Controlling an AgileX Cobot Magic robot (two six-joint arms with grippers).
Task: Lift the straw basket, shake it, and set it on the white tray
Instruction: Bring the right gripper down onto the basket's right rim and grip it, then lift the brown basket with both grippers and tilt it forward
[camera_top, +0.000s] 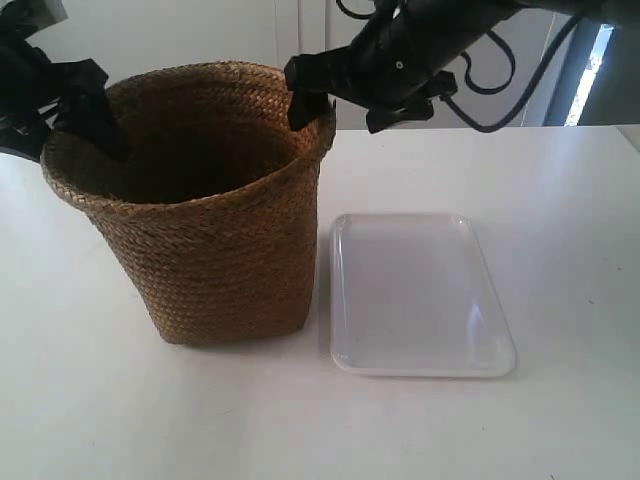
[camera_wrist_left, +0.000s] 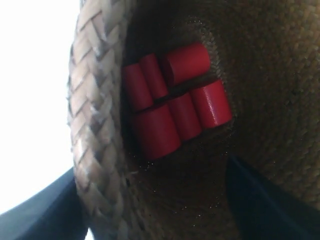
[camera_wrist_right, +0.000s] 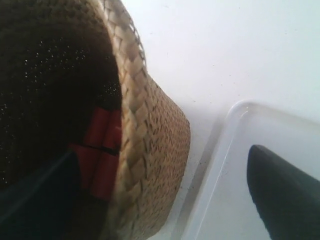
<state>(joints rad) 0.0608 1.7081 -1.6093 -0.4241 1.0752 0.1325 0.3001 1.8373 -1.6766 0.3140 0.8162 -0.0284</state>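
Note:
The straw basket stands upright on the white table, just left of the white tray, which holds nothing. My right gripper is at the rim on the tray side. In the right wrist view it is open, one finger inside the basket and one out over the tray. My left gripper is at the opposite rim. In the left wrist view it is open too, its fingers wide apart on either side of the braided rim.
Several red cylinders lie together on the basket's dark floor, also seen in the right wrist view. The white table stretches right of and in front of the tray. Black cables hang from the arm at the exterior view's right.

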